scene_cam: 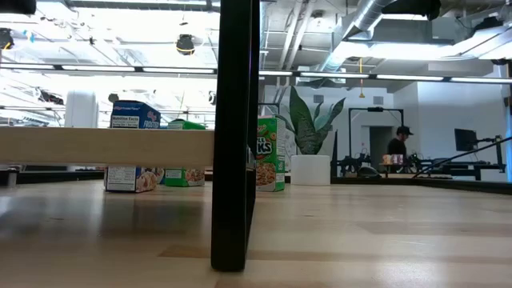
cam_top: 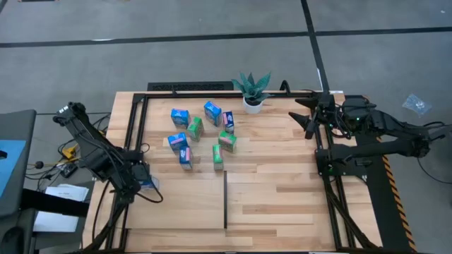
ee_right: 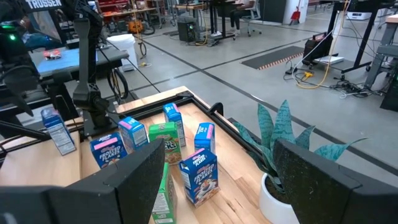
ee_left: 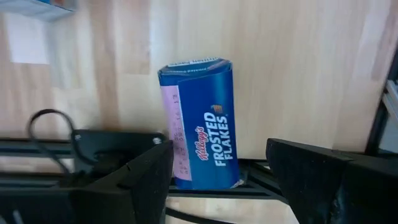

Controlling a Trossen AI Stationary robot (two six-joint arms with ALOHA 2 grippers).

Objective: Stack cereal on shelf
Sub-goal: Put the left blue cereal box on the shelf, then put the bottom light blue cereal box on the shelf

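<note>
Several small blue and green cereal boxes (cam_top: pixel 201 134) stand and lie in a cluster on the light-wood table top, beyond the shelf board. One more blue Frosted Flakes box (ee_left: pixel 199 124) sits at the shelf's left edge, its lower end over the black rail (ee_left: pixel 261 180). My left gripper (ee_left: pixel 217 180) is open there, one finger on each side of that box (cam_top: pixel 147 182). My right gripper (cam_top: pixel 308 116) is open and waits at the far right edge, beside the potted plant (cam_top: pixel 252 88). The low view shows three of the boxes (scene_cam: pixel 132 144). My left gripper has the blue box's lower end (ee_left: pixel 208 174) between its open fingers. One finger (ee_left: pixel 137 180) overlaps the box's edge, and I cannot tell whether it touches. A gap shows between the box and the other finger (ee_left: pixel 311 174).
A black rail frame (cam_top: pixel 134 120) edges the table, and a thin black strip (cam_top: pixel 225 201) at mid-table forms the right side of the raised shelf. Bare wood lies right of the strip. A person (scene_cam: pixel 398 144) stands far off in the room.
</note>
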